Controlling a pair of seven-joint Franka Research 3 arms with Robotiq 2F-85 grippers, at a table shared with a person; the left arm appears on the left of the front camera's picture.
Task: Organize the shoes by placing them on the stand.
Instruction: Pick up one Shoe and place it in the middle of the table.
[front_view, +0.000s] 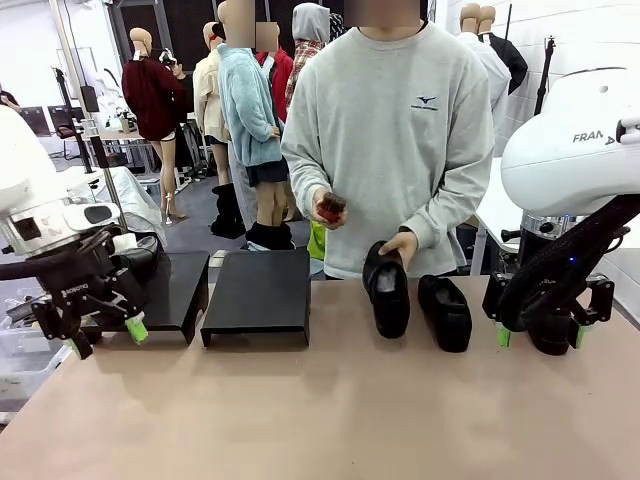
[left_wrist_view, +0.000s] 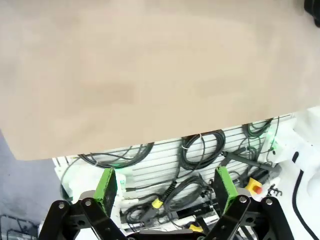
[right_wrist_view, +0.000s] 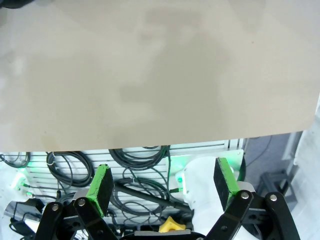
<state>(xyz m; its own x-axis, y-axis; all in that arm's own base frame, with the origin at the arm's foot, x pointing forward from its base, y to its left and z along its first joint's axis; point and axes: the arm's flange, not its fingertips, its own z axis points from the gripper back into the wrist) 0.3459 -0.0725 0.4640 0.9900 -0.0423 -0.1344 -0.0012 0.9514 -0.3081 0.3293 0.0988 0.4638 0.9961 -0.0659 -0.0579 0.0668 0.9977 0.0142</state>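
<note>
Two black shiny slip-on shoes with thick soles are at the far right part of the flat tan table (front_view: 300, 420), and neither is on a stand yet. The left shoe (front_view: 387, 295) is held tilted in the person's hand (front_view: 401, 243), and the right shoe (front_view: 446, 313) is lying just beside it, nearer the right gripper (front_view: 540, 337). The low black middle stand (front_view: 257, 293) is waiting to the left of the shoes. The left gripper (front_view: 106, 340) is hanging in front of the black left stand (front_view: 180, 285). Both grippers are holding nothing, with their green fingers standing wide apart. If a gripper is reaching in while the hand is touching a shoe, it could be bumping the hand. A shiny shoe could also be slipping out of the pads. The front view is showing the shoes, stands and person. The wrist views are looking down at bare table and black cables (left_wrist_view: 200, 150) below its edge, and they are showing the finger gaps clearly.
</note>
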